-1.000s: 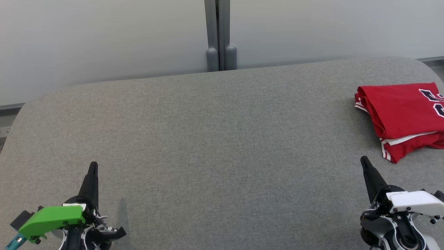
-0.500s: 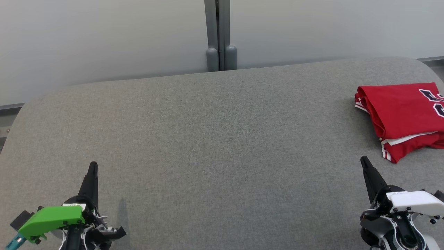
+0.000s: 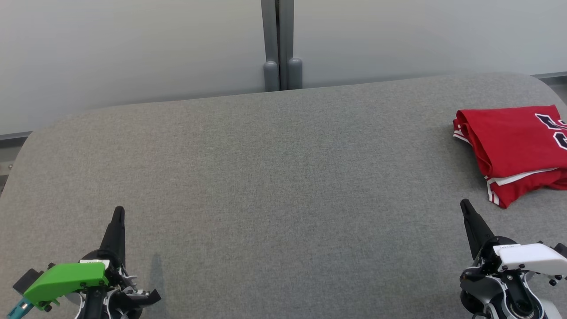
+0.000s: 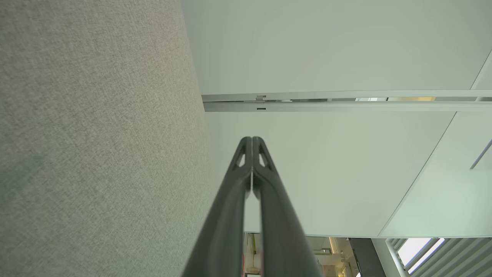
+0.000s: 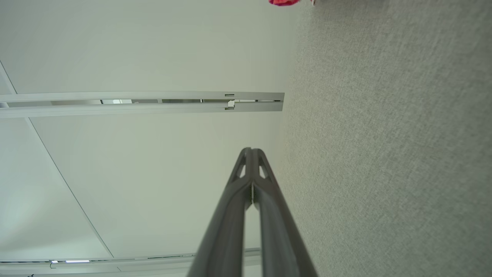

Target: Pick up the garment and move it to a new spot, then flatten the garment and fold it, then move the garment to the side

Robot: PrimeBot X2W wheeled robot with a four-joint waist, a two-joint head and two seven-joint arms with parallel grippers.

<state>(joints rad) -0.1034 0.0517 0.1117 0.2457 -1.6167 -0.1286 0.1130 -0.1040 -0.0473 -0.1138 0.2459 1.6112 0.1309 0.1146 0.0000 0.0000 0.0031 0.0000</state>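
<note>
The garment (image 3: 514, 148) is a red jersey with white trim and dark lettering, folded into a neat stack at the far right of the grey table (image 3: 274, 177), cut off by the head view's right edge. A sliver of red garment (image 5: 283, 2) peeks in at the top of the right wrist view. My right gripper (image 3: 465, 206) stands at the lower right, a short way in front of the jersey, shut and holding nothing. At the lower left, my left gripper (image 3: 118, 212) is also shut and holds nothing. Both wrist views show the fingertips (image 4: 251, 140) (image 5: 251, 151) pressed together.
The grey fabric table has rounded corners, and its far edge meets a pale wall with a grey vertical post (image 3: 278, 44) at the middle. A wide stretch of bare fabric lies between the two grippers.
</note>
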